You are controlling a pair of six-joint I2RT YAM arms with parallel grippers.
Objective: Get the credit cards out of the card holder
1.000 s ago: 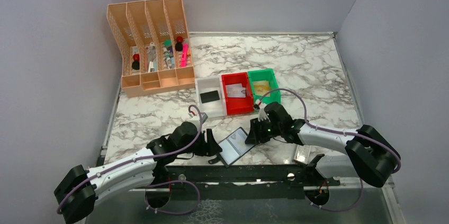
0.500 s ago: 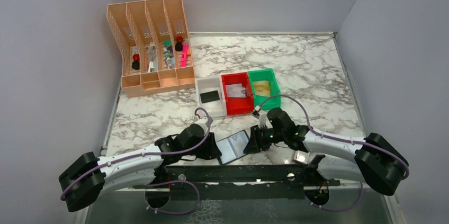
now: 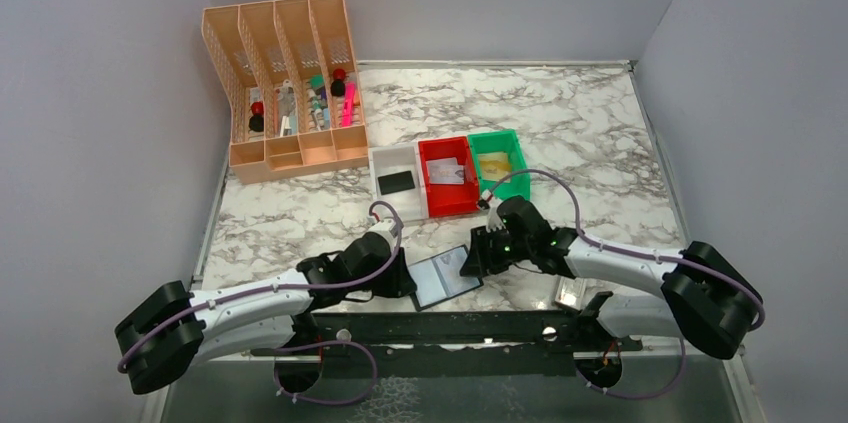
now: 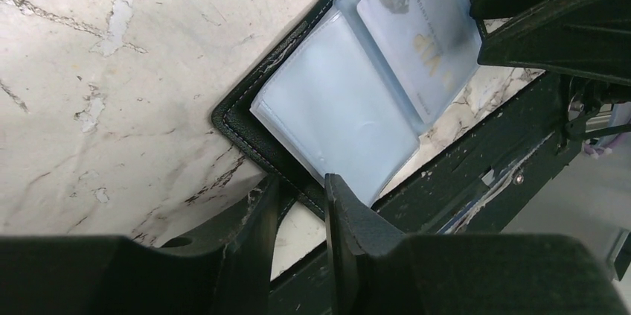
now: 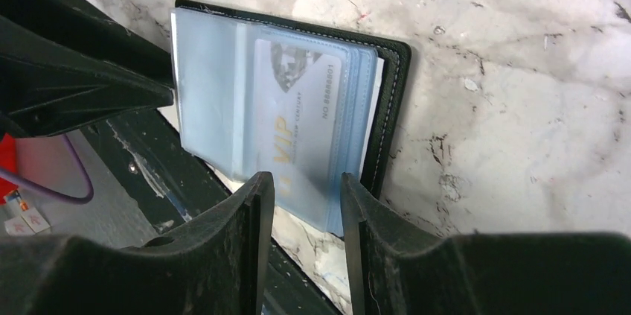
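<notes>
1. Two grippers flank the card holder [image 4: 335, 106], which lies open midway along the near edge of the table [image 3: 600, 133], just short of the black rail [image 3: 520, 326].
2. On its left, the left gripper [image 4: 301, 181] has moved down to the holder's border in the last second. Its jaws have narrowed to a slim gap. Whether they bite cannot be told.
3. One bluish credit card [image 5: 298, 106], marked VIP, remains in a see-through pocket.
4. On its right, the right gripper [image 5: 306, 179] dipped and returned. Its jaws stand apart over that pocket's end, with nothing clamped.
5. Farther in, the white bin [image 3: 400, 205], red bin [image 3: 450, 201] and green bin [image 3: 497, 135] each hold one card.
6. Assessment: the left is probably bracing the holder so the right can draw the last card.
</notes>
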